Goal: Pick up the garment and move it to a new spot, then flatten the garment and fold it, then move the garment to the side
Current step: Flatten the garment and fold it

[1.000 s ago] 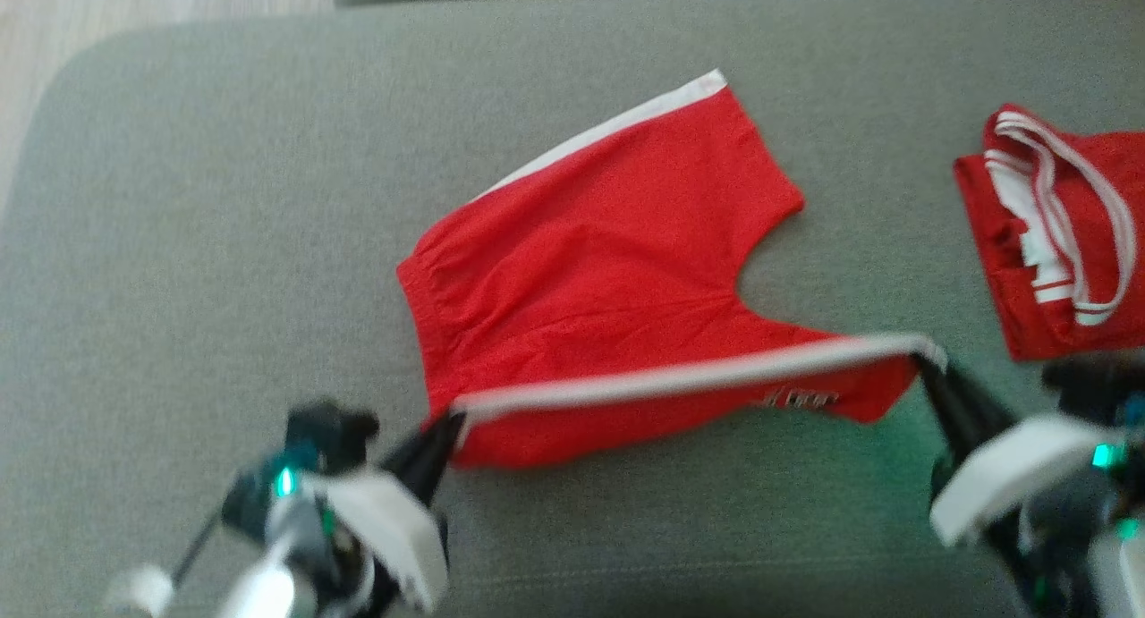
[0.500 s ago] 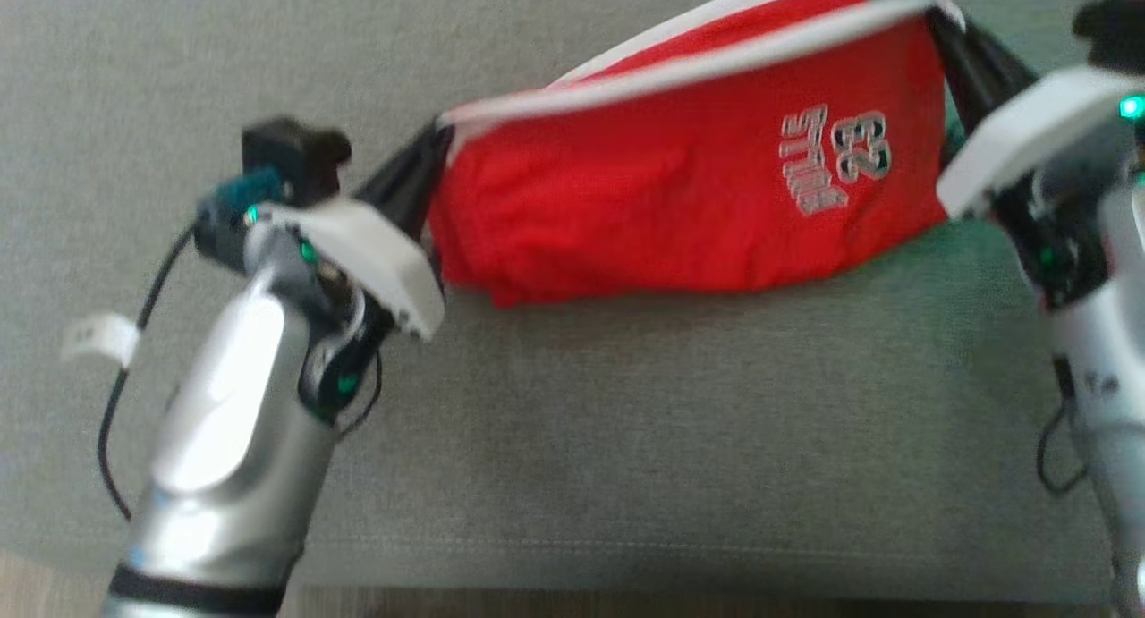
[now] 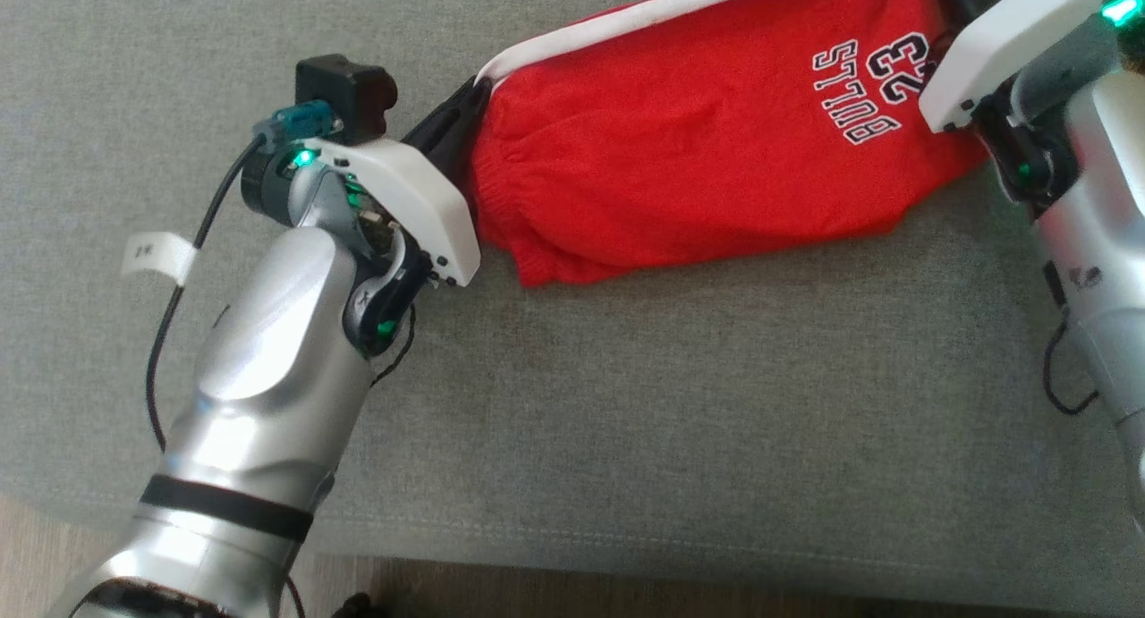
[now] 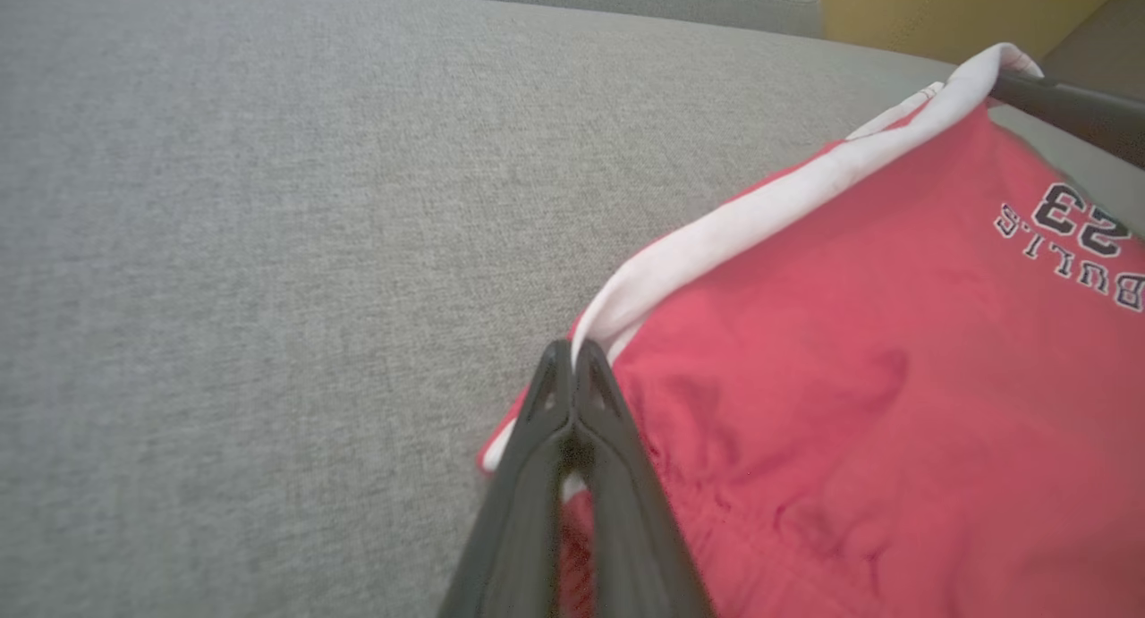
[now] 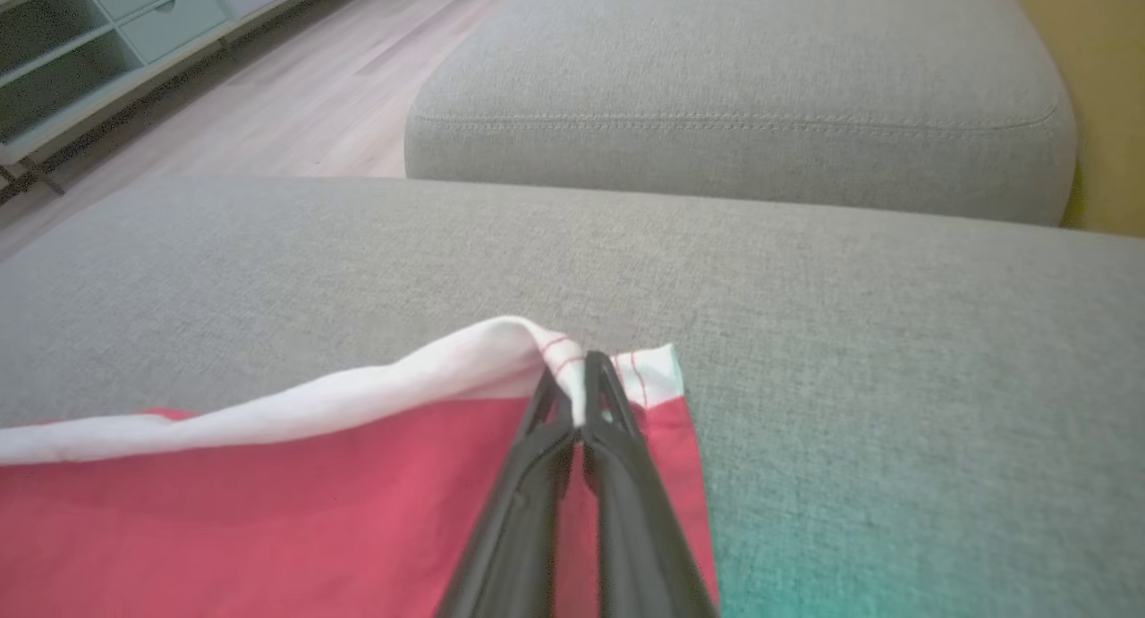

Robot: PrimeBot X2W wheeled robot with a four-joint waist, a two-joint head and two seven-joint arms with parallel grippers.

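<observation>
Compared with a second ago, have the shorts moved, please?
Yes: the left hand and right hand folded the shorts, carrying their near edge away from the sofa's front seam.

Garment (image 3: 698, 153): bright red, plain, with a white stripe (image 3: 626, 19) along one edge; thin red stitch lines cross the white at the corner. Lettering (image 3: 872, 86) on the red is black and white. Sofa cushion (image 3: 626, 403): grey-green, fine flecked weave, uniform, with a teal glow on it in the right wrist view. Left gripper (image 4: 572, 350) and right gripper (image 5: 586, 363): dark grey-black fingers, white housings, silver forearms, green lights. Tag (image 3: 156, 256) white. Floor (image 5: 295, 108) pale wood grain. Wall (image 5: 1105, 63) mustard yellow. Cabinet (image 5: 107, 28) pale grey-green.
</observation>
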